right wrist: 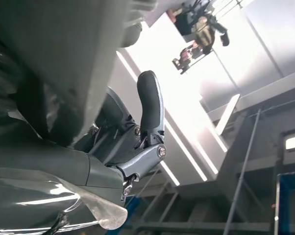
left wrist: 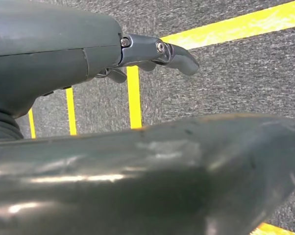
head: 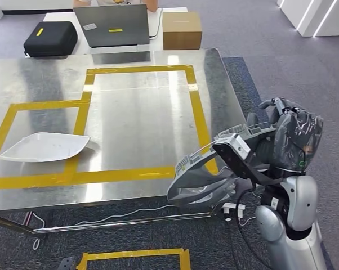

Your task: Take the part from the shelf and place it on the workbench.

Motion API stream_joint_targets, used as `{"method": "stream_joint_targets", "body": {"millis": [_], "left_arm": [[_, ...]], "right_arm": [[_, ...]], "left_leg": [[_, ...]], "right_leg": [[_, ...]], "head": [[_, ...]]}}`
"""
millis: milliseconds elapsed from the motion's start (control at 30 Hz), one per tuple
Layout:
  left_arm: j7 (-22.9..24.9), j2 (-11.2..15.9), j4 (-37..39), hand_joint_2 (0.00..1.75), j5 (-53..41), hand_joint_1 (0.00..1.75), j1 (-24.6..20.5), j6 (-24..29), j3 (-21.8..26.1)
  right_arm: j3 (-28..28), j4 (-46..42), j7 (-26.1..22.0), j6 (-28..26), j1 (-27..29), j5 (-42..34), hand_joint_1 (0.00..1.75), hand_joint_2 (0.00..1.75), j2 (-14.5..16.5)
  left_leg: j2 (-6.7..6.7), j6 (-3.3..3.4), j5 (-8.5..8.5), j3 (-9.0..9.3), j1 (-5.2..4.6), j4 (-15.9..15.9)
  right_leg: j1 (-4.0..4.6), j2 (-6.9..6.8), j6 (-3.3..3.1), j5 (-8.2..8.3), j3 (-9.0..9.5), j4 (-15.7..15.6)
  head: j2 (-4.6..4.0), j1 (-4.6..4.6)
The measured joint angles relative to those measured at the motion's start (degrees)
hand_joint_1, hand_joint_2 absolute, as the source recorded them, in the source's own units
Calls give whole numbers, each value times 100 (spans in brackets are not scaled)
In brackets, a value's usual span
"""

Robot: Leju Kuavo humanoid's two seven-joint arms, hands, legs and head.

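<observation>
The grey, ribbed, curved part hangs over the near right corner of the steel workbench, its long end pointing left and down. My right hand, wrapped in dark plastic, grips the part's right end just off the bench's right edge. In the right wrist view a finger curls up beside the part's dark underside. My left hand hangs over grey carpet with yellow tape lines, fingers stretched out and holding nothing.
A white curved part lies on the bench's left side across the yellow tape frame. Beyond the bench, a white table holds a laptop, a black case and a cardboard box. Cables and a plug strip lie below the bench's near edge.
</observation>
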Motion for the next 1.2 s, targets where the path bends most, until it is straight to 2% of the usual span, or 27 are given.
{"method": "stream_joint_targets", "body": {"millis": [233,400,600,833,1200], "left_arm": [[-8,9,-8,0,-122,0,-21,3,2],[-28,9,-22,0,-261,0,-60,7,2],[-105,8,-30,0,-406,0,-101,4,2],[-180,8,-31,0,-504,0,-125,22,2],[-201,9,-31,0,-631,0,-134,30,2]], "right_arm": [[26,232,-113,416,-793,-243,175,175,-360],[101,438,-153,817,-1589,-143,175,175,-579],[250,800,-206,1039,-2233,72,175,175,-784],[382,1170,-306,1081,-2503,238,175,175,-931],[579,1547,-543,1050,-2520,294,175,175,-1054]], "left_leg": [[-1,2,6,-3,3,0],[-1,2,9,-4,4,0],[-2,2,10,-5,4,2],[-2,2,9,-5,4,2],[-2,2,9,-5,5,2]], "right_leg": [[0,-1,1,2,-6,7],[0,-4,2,4,-8,9],[0,-5,2,4,-8,8],[0,-4,2,4,-9,8],[0,-4,2,4,-9,8]], "head": [[0,-3],[0,-1],[0,-2],[0,-2],[0,-2]]}}
